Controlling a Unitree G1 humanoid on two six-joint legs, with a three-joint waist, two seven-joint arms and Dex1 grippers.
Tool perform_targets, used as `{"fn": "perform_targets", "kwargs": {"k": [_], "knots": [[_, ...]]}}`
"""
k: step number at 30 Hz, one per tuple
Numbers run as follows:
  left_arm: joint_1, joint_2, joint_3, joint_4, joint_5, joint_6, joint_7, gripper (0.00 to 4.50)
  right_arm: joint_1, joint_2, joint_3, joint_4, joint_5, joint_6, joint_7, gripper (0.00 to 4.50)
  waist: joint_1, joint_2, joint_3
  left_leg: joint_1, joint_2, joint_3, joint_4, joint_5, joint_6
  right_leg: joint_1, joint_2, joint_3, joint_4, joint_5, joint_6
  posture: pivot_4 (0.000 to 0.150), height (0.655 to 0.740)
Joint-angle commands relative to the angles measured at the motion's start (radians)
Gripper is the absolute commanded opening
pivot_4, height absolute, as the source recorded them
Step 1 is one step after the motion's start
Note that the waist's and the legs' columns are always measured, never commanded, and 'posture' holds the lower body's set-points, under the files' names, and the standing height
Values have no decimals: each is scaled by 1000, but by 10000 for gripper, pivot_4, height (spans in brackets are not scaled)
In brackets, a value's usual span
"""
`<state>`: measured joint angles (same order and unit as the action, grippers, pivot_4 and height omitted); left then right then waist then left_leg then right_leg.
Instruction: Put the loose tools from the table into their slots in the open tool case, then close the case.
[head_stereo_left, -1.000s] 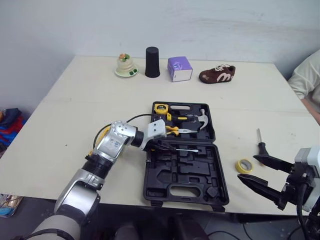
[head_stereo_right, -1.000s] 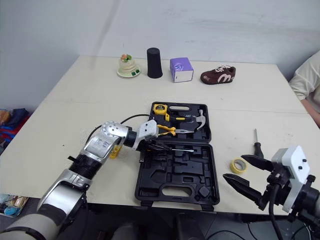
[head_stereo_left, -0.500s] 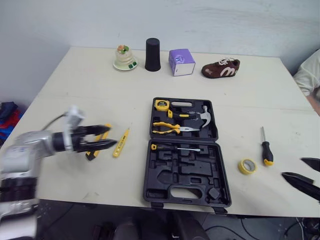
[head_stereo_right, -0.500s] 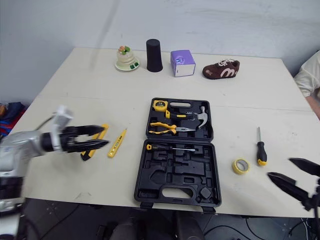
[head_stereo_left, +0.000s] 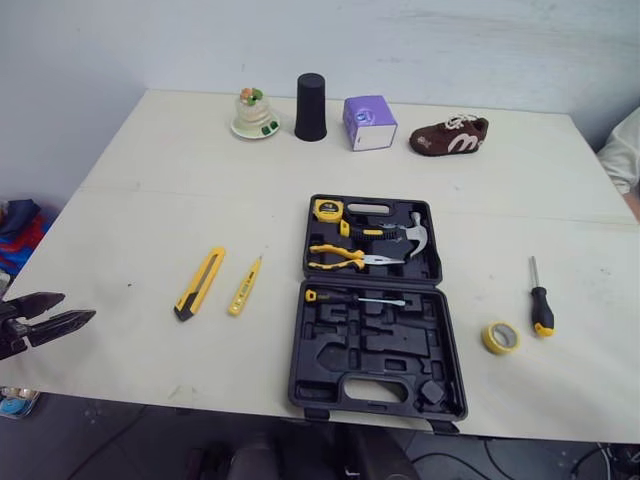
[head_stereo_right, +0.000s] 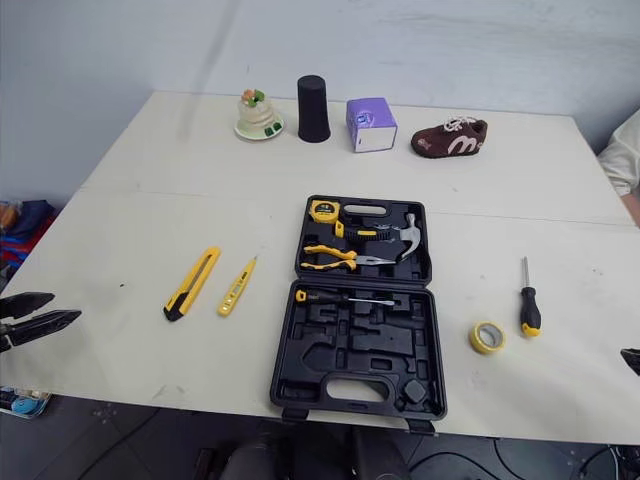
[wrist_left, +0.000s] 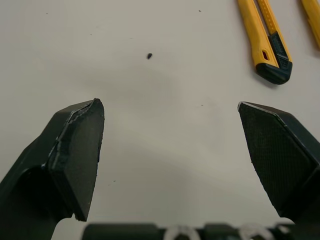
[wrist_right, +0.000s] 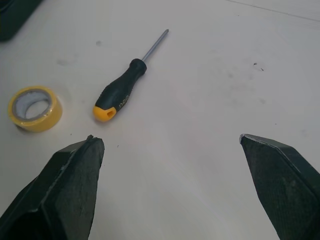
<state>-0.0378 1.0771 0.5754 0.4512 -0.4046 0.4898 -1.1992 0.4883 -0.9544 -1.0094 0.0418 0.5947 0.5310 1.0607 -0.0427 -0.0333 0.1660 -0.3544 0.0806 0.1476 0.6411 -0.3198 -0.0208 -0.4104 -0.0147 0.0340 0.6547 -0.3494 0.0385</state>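
Beige table (head_stereo_left: 150, 200), open tool case (head_stereo_left: 372, 345) mid-table. Left gripper (wrist_left: 170, 130) spread wide, empty, near the utility knife (wrist_left: 265, 42). Right wrist view adds the right gripper (wrist_right: 170, 145), also gaping and empty, by the screwdriver (wrist_right: 122, 90) and tape (wrist_right: 34, 107).

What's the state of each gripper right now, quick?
Left gripper: open, holding nothing.
Right gripper: open, holding nothing.

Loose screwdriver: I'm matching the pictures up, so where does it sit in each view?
Left eye: screwdriver lies right of the case, by the tape.
Right eye: same place.
Right wrist: lying beside the tape.
Shared landmark: the yellow tape.
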Motion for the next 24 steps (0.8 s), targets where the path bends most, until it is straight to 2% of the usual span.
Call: {"fn": "perform_targets", "kwargs": {"k": [1,5,11,17,21,24], "knots": [[-14,-14,-11,-163,-76,69,-13,44655,-65,22,8,-75,44,57,-75,45000,-3,0,0,0,0,0,0,0,0,0,0,0,0,0,0,1500,7339],[-20,-31,-88,-416,-175,193,-32,44655,-127,86,61,-243,87,169,-210,45000,-8,1,0,0,1,0,0,1,-2,0,2,0,1,0,1,1500,7339],[-191,-47,-213,-734,-392,370,-14,44655,-263,187,154,-469,150,370,-508,45000,-13,2,1,-1,1,0,3,4,-9,0,4,2,3,1,2,1500,7339],[-323,-55,-262,-861,-561,453,-11,44655,-347,270,266,-554,159,493,-699,45000,-21,4,2,0,2,0,4,7,-12,0,7,3,5,1,3,1500,7339],[-413,-91,-293,-868,-616,452,14,44655,-352,304,359,-530,66,437,-761,45000,-16,5,3,0,1,0,6,8,-12,0,8,4,6,1,3,1500,7339],[-426,-99,-307,-870,-624,451,21,44655,-365,350,399,-493,12,377,-798,45000,-16,5,3,0,1,0,6,8,-11,0,8,4,6,1,4,1500,7339]]}}
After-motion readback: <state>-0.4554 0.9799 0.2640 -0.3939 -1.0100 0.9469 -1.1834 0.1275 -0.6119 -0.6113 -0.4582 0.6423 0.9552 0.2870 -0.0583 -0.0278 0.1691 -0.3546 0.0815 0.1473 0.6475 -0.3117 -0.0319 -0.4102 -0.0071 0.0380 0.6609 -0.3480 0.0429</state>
